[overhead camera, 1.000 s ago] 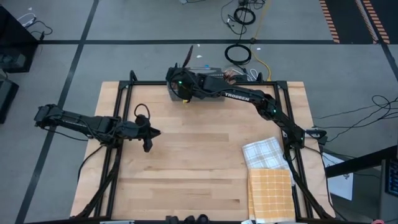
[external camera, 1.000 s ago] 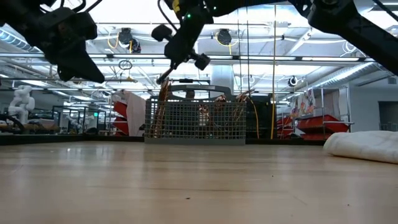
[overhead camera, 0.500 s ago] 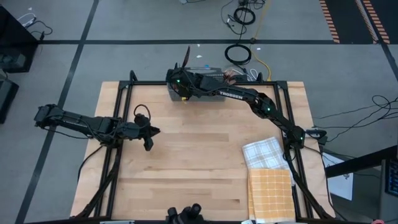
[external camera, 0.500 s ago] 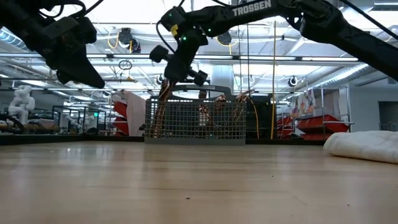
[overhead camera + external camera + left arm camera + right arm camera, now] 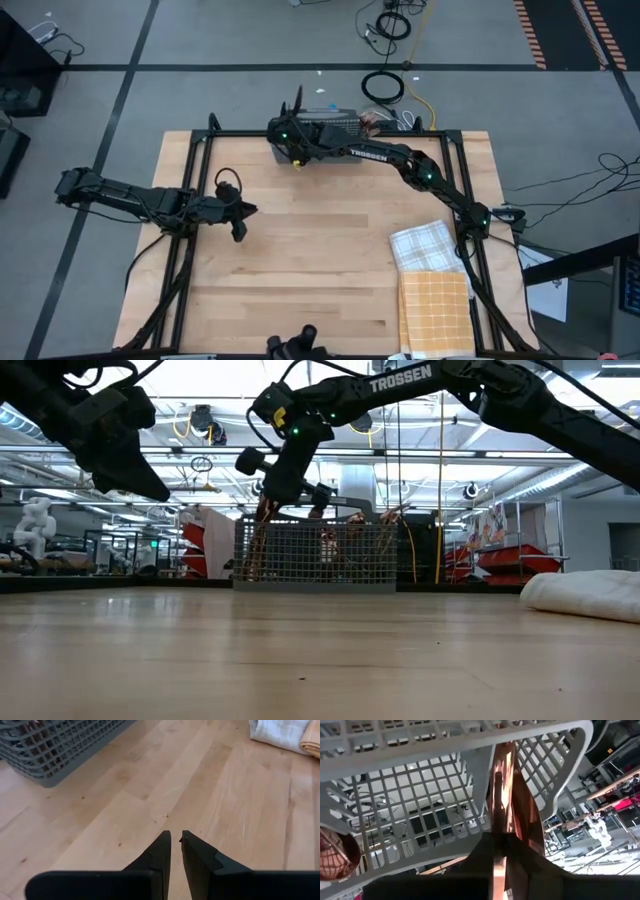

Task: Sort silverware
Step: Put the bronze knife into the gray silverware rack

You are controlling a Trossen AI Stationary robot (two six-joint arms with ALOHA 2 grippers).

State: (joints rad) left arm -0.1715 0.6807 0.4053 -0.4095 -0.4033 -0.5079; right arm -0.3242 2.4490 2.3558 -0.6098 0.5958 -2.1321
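Copper-toned silverware (image 5: 502, 785) was pinched between the closed fingers of the right gripper (image 5: 501, 842), which sat over the left end of the grey mesh caddy (image 5: 315, 555) at the table's (image 5: 320, 250) far edge; the piece reached down inside a caddy compartment. More silverware stood upright in the caddy, seen through the mesh in the low view. Left gripper (image 5: 175, 840) hovered above bare wood at the table's left side, well apart from the caddy, jaws nearly shut with only a thin gap, holding nothing. Checked cloths (image 5: 432, 275) lay at the table's right.
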